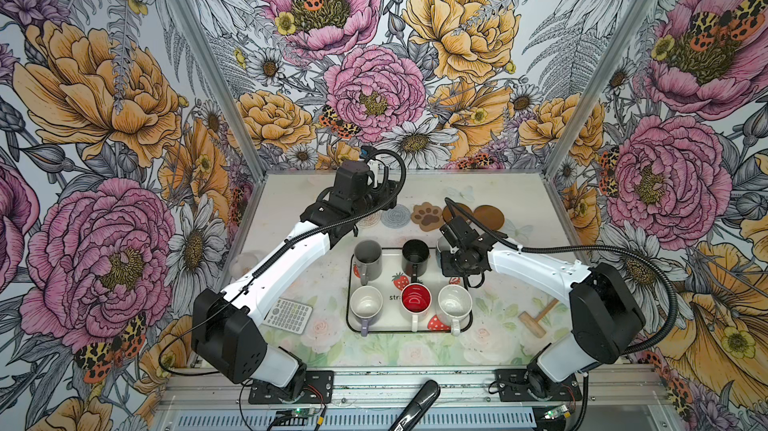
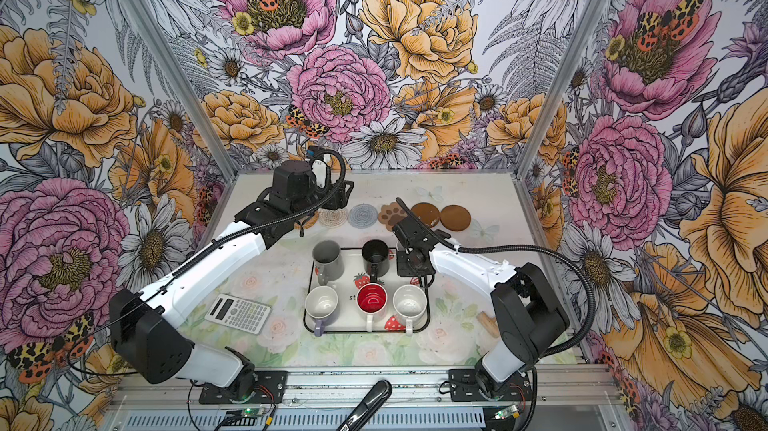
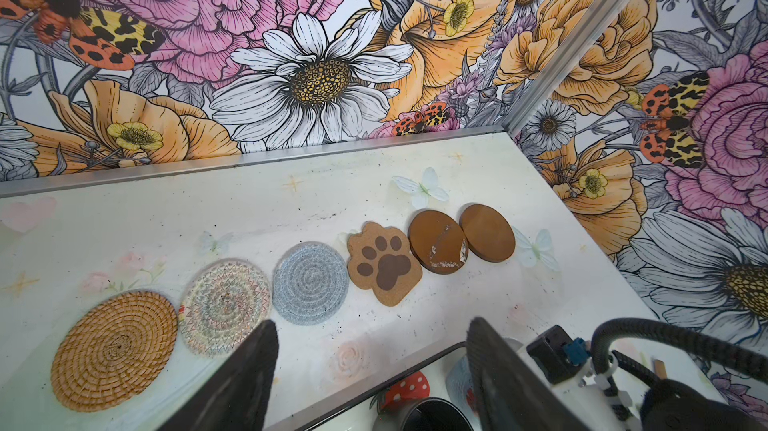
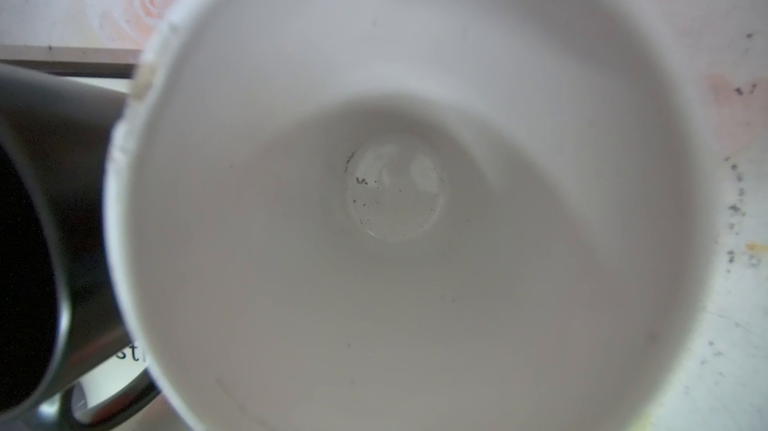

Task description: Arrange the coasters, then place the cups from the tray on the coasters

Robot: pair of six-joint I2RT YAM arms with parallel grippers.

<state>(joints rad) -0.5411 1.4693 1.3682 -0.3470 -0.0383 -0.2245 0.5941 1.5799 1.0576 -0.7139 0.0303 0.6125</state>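
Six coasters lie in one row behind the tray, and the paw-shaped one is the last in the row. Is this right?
No. The paw-shaped coaster is not last: it lies inside the row, between the grey-blue woven coaster and a brown disc, as the left wrist view shows. The rest is right.

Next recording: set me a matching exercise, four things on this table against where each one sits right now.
Things:
1. rattan coaster
2. black mug
3. red-inside mug
4. calculator

Places:
A. middle of the tray's row nearer the arm bases
B. off the tray, to its left in both top views
C. middle of the tray's farther row
D. at one end of the row of coasters

Pairs: 1-D, 2-C, 3-A, 4-B
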